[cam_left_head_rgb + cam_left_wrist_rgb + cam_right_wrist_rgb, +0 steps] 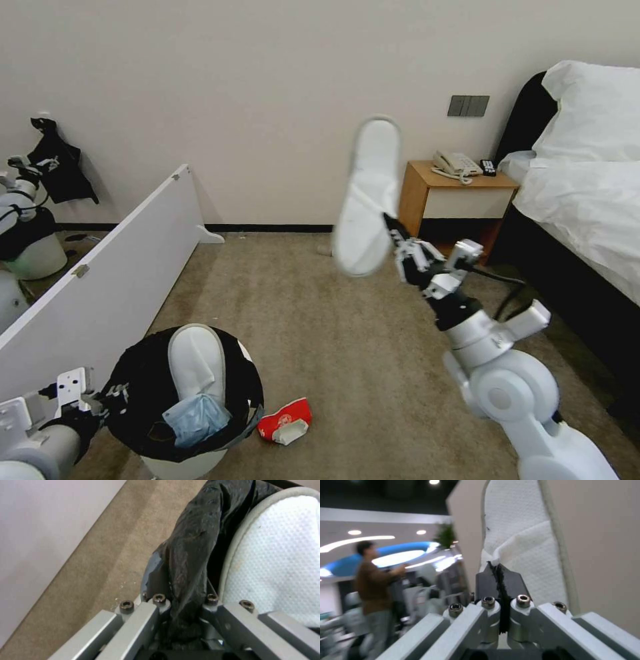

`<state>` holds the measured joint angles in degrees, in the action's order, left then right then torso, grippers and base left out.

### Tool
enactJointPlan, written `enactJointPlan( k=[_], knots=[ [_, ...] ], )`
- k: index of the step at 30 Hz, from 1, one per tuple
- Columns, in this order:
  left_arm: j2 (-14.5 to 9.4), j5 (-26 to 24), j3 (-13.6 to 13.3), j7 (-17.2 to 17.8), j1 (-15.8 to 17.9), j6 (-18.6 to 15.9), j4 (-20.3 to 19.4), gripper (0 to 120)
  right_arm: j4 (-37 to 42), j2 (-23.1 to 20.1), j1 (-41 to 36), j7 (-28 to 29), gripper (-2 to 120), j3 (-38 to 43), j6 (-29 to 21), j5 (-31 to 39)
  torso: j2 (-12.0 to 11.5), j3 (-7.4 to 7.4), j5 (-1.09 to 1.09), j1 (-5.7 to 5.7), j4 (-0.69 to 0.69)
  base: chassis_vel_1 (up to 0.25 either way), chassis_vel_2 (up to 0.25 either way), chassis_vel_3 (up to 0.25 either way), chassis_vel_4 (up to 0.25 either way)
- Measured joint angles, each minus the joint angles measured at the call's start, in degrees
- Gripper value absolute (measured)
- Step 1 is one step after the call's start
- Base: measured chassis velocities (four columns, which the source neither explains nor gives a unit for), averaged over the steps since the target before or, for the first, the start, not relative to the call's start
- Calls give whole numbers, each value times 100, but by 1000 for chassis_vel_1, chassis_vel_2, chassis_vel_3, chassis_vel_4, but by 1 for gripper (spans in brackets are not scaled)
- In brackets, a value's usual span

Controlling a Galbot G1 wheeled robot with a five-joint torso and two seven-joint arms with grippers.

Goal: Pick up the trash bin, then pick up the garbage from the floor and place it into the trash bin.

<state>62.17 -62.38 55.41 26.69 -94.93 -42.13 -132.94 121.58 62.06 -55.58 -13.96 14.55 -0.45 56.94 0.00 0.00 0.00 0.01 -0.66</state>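
Right tool (393,230) is clamped on a white slipper (368,197), pinching the strap edge; the right wrist view shows the jaws fully closed on the fabric (520,547). The slipper is held up in the air, roughly vertical, toe up, well above the carpet floor (360,347) and in front of the nightstand (453,193).

Left tool (110,400) is closed on the black bag folded over the trash bin's rim (186,562). The trash bin (183,393) sits at lower left, next to the white panel (100,280). Can't tell whether it's lifted off the carpet or resting on it.

Already in the bin: the other white slipper (195,360), standing upright against the far wall, and a light-blue face mask (197,419) draped at the front rim.

Left on the floor: a red-and-white packet (285,421), just beside the bin on its right.

Step in hand, as I read it: carrying the second slipper over to the bin.

Next move calls for:
- swing the right arm left and down, getting the slipper over the bin opening
- aim for the free space left of the slipper already in there, since the opening is crowded
- go heel first and release low, or it could catch the rim and tip out
- left arm keeps the bin steady

Packet follows after that.
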Motion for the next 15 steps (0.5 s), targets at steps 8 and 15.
enactJointPlan(
  k=[8, 15],
  knots=[
    [-34, -38, -68, 44, 8, 0, -26, 4, -666, 548, 1320, -477, 0, -1275, 197, 271, -1, 0, -1, 0, 3, 0, 0, 0, 0],
    [-27, -36, -43, 56, -59, 0, -68, 4, -1205, 864, 1908, -865, 0, -2150, 365, 256, -1, 0, -1, 0, 1, 0, 0, 0, 0]
  ],
)
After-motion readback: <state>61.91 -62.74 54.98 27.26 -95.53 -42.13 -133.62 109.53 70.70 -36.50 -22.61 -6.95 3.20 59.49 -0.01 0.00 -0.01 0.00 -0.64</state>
